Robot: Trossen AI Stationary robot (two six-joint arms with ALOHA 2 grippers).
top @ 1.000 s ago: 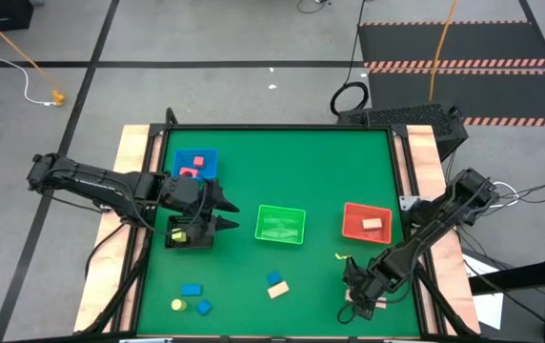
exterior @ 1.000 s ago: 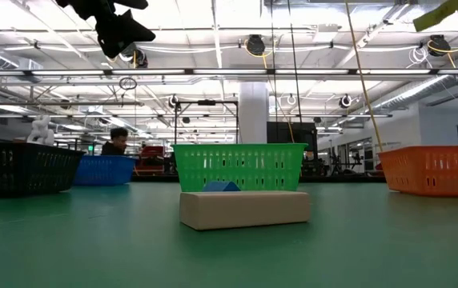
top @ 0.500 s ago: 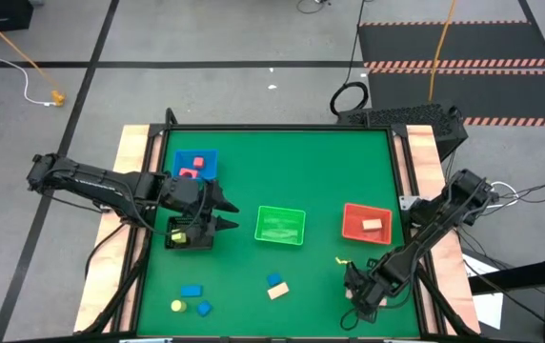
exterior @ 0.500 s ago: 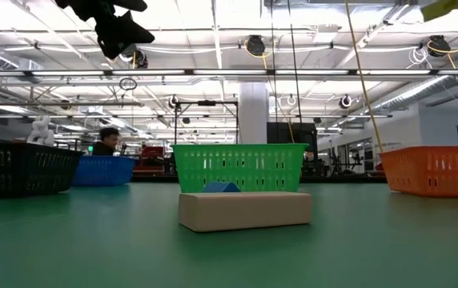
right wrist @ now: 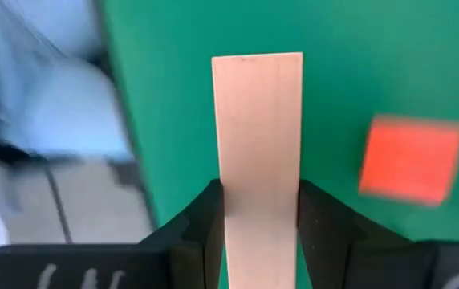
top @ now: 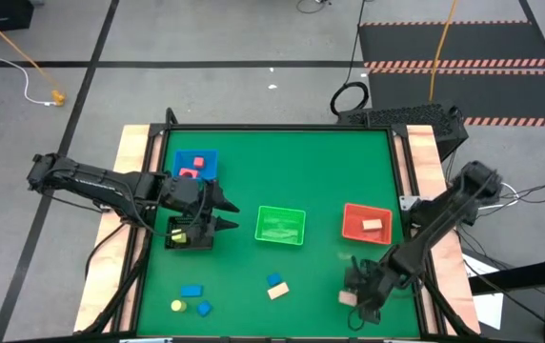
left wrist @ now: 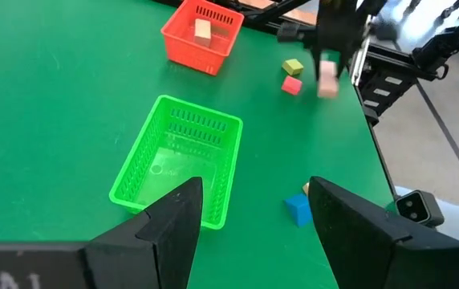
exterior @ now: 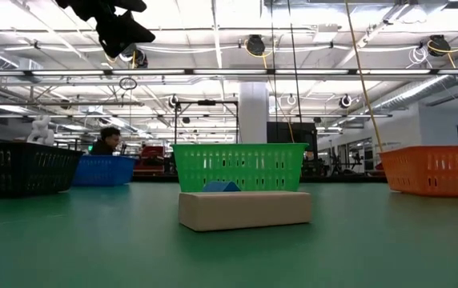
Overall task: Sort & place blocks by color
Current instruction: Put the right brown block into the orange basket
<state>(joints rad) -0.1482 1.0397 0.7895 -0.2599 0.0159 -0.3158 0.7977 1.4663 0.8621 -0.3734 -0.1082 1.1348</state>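
One tan bar [right wrist: 257, 152] was pinched between the fingers of the right gripper [right wrist: 257, 229], seen in the right wrist view standing lengthwise out of the jaws, with a red block [right wrist: 410, 158] lying on the green table [top: 320, 171] just beside it. From above, that gripper [top: 361, 293] was placed near the table's front right corner, not far from the red bin [top: 366, 223], in which another tan piece [top: 373, 225] already lay. The step in hand was judged to be the pick-up of the tan bar. What seemed called for next was a carry over the red bin's rim before release. The left gripper [top: 225, 211] was held spread and empty between the black bin [top: 189, 234] and the green bin [top: 280, 225], waiting.
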